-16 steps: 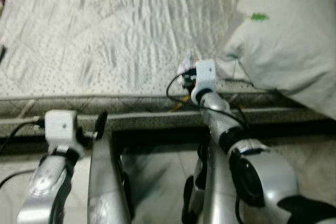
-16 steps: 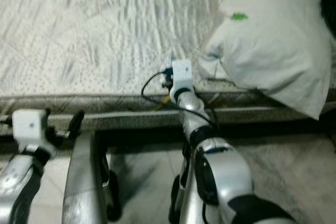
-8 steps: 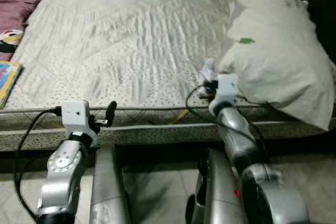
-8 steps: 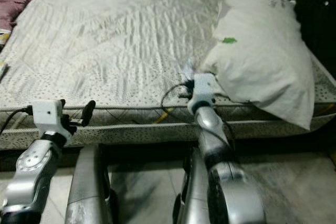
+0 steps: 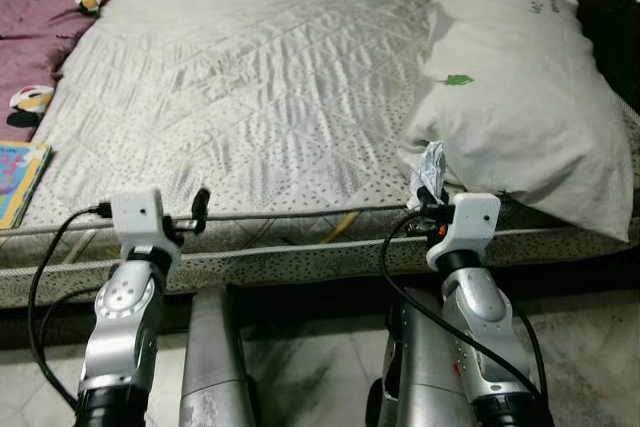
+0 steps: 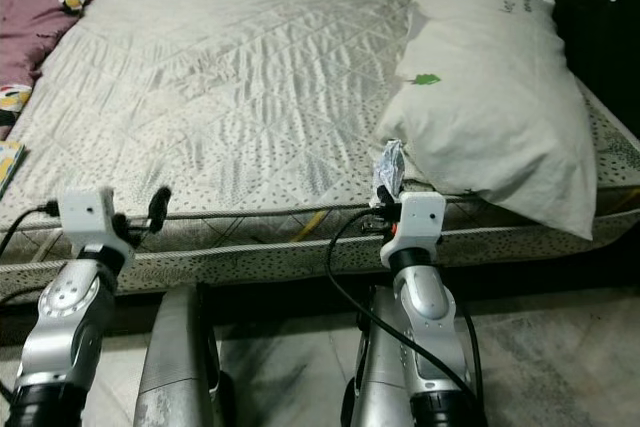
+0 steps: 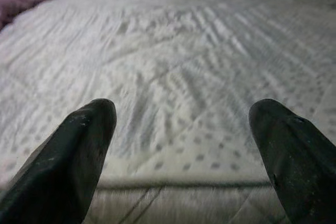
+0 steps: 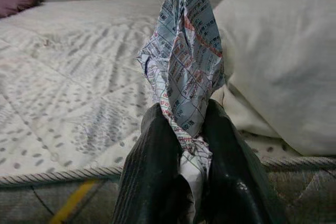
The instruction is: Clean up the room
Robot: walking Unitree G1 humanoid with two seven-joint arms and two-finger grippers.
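Now lifted off mattress — crumpled wrapper pinched in right hand, beside pillow; left hand open.

Both silver arms carried white box-shaped wrist cameras with looping black cables. The fingers were matte black; a red mark, possibly a button, showed near the right wrist.

A bare quilted mattress fills the room ahead, a white pillow on it, a maroon blanket alongside, pale tiled floor below.
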